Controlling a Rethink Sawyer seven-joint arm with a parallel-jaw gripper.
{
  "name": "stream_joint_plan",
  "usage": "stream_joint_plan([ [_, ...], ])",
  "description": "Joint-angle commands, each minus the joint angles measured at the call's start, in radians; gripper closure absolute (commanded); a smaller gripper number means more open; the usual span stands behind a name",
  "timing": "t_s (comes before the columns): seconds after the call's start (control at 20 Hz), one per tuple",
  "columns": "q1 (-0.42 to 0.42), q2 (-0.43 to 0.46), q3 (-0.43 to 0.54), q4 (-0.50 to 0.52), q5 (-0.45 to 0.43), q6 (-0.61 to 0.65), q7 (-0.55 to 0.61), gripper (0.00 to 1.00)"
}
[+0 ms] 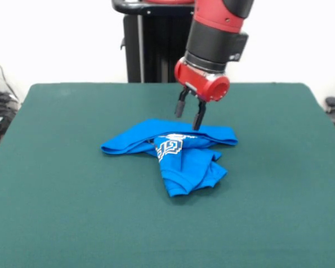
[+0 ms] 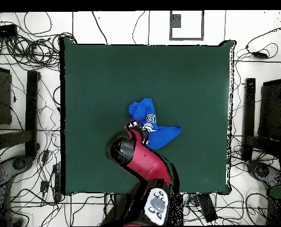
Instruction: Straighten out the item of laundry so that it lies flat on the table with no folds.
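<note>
From the front you see one arm, one gripper (image 1: 190,115), one garment and one table. The gripper's two dark fingers (image 1: 199,115) hang apart with nothing between them; the longer-looking one reaches down to the far edge of the item of laundry (image 1: 176,152), though you cannot tell whether it touches the cloth. The blue garment lies crumpled near the middle of the table (image 1: 61,190), a long band folded across the back and a thicker wad bunched toward you, with white lettering showing on a twisted ridge between them. The dark green top around it is bare. Behind the table you have a white wall, the black pedestal, and some cables and dark gear at both side edges.

From overhead you again count one garment (image 2: 151,124), sitting a little toward the robot's side of the table's (image 2: 95,77) centre, with a patch of white print visible. The red arm covers the garment's near edge, and the gripper (image 2: 134,126) sits at that edge. The floor is pale tile strewn with many black cables, with dark stands on both sides.
</note>
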Motion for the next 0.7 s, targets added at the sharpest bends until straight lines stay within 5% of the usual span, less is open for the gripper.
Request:
stream_joint_plan([
  [0.05, 0.079, 0.053, -0.015, -0.029, 0.146, 0.126, 0.344, 0.0],
  [0.7, -0.017, 0.046, 0.121, 0.021, 0.134, -0.065, 0.348, 0.0],
])
